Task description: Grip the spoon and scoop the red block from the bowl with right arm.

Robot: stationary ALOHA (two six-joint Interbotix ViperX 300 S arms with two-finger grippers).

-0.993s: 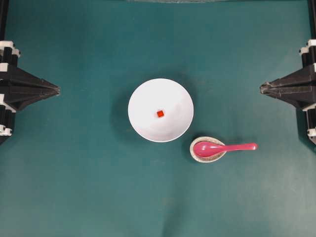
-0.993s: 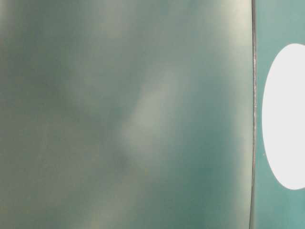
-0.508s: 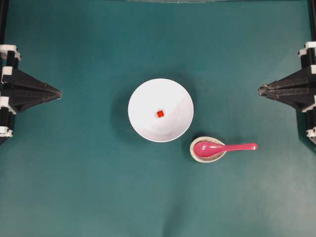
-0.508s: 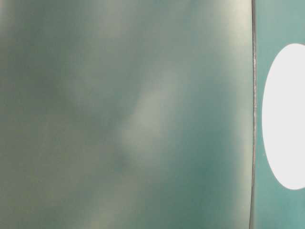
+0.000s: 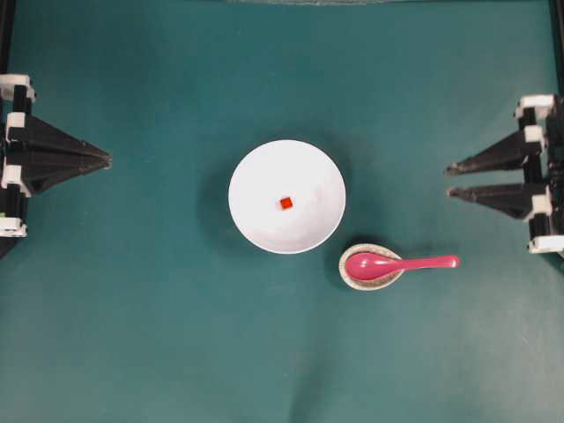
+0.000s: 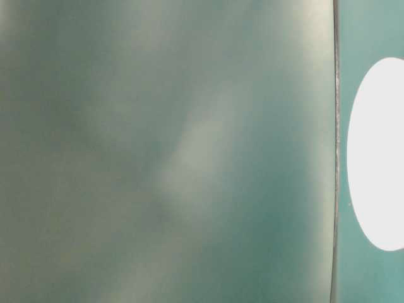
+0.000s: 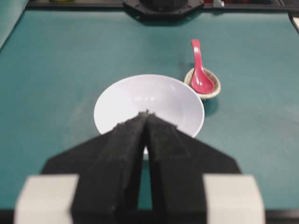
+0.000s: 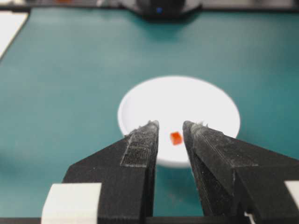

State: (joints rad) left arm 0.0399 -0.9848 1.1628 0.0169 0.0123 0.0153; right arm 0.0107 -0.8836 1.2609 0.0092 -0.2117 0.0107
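One bowl (image 5: 286,172), spoon (image 5: 401,263), red block (image 5: 285,203).

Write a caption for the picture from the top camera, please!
Right pincer open, left pincer shut; red block in the bowl, spoon beside it.

Speckled spoon rest (image 5: 371,267) on teal table (image 5: 159,335)

- A blurred grey-green surface (image 6: 164,151) fills most of the view, out of focus.
- A thin dark vertical edge (image 6: 335,151) runs top to bottom toward 3 o'clock.
- Beyond it, a white oval, the bowl (image 6: 379,154), is cut by the frame at 3 o'clock, on teal ground (image 6: 369,25).
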